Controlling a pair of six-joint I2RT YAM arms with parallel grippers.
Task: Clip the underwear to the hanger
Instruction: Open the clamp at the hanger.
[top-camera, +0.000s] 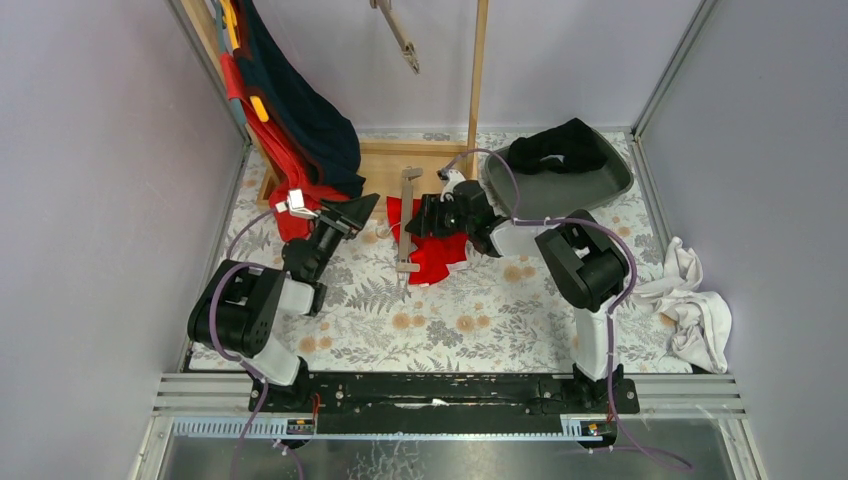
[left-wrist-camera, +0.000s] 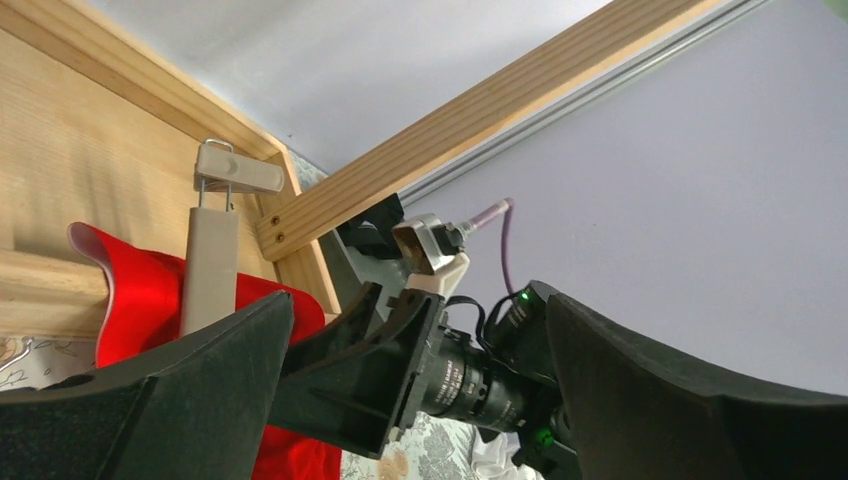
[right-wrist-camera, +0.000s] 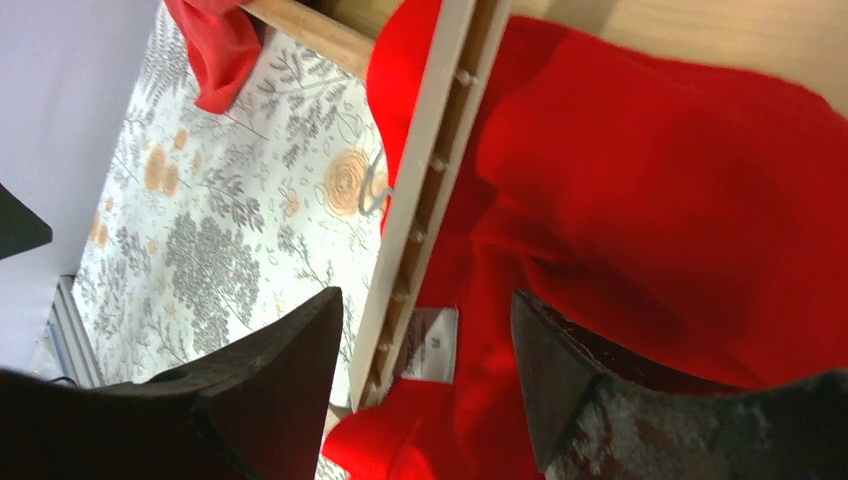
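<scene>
Aligning step: right gripper (right-wrist-camera: 425, 320) part-open, empty, over hanger (top-camera: 406, 215) on underwear (top-camera: 440, 258) by table's (top-camera: 470, 320) far edge. Left gripper (top-camera: 358, 210) wide, empty. Next probably needs fabric fed into a clip (left-wrist-camera: 238, 175).

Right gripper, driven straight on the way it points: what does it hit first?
Likely the red underwear, which fills most of the gap ahead of the open right gripper. The hanger bar lies on it toward one finger and could be met first; depth is unclear.

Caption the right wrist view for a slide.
Open right gripper above the pale hanger lying across red underwear.
</scene>
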